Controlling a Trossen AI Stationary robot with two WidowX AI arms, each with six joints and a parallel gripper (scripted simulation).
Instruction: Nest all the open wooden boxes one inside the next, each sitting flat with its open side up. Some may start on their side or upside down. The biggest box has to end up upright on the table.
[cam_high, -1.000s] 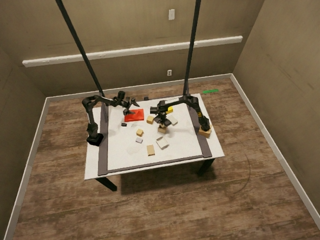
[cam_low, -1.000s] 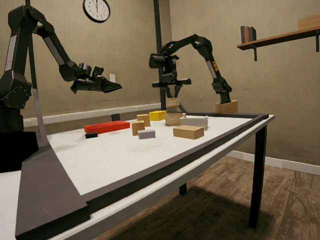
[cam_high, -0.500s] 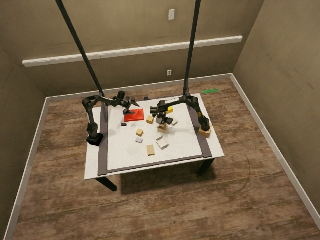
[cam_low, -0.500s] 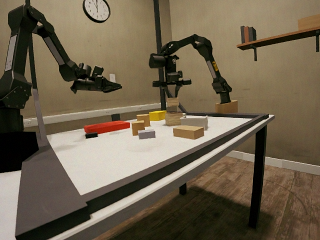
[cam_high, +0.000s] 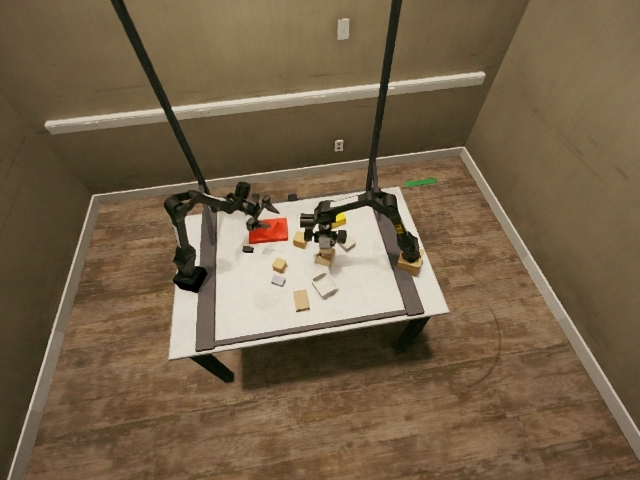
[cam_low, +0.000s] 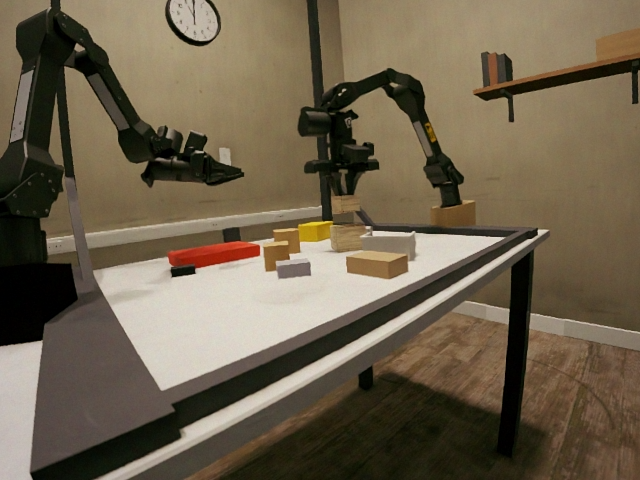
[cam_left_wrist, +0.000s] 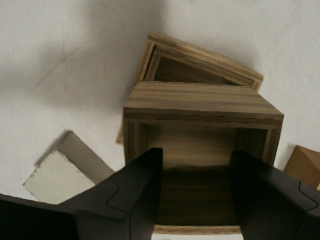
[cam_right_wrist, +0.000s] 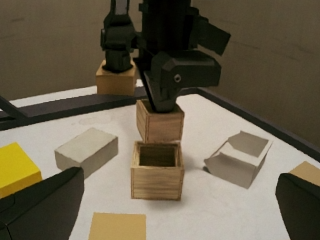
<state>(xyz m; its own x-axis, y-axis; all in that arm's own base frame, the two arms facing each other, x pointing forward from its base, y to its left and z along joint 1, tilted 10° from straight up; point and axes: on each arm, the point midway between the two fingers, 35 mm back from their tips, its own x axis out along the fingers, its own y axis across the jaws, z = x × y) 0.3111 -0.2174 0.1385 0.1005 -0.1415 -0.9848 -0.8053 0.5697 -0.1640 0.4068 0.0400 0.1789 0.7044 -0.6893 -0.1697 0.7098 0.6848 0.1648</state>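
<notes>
My left gripper (cam_high: 326, 246) is spread inside a small wooden box (cam_low: 345, 203) and holds it just above a larger open wooden box (cam_low: 347, 237) that stands upright on the table. In the left wrist view my fingers are inside the small box (cam_left_wrist: 202, 154), with the larger box (cam_left_wrist: 200, 67) partly hidden below it. The right wrist view shows the small box (cam_right_wrist: 159, 122) a short gap above the larger box (cam_right_wrist: 158, 171), apart from it. My right gripper (cam_low: 227, 173) is open and empty, high over the red block (cam_high: 268, 230).
A white open box (cam_high: 324, 285) lies toward the front. Tan blocks (cam_high: 279, 264) (cam_high: 301, 299) (cam_high: 299, 239), a grey block (cam_high: 278, 280), a yellow block (cam_high: 338, 220), a white block (cam_high: 347, 243) and a small black piece (cam_high: 248, 249) lie scattered. A dark rail (cam_high: 310, 326) frames the table.
</notes>
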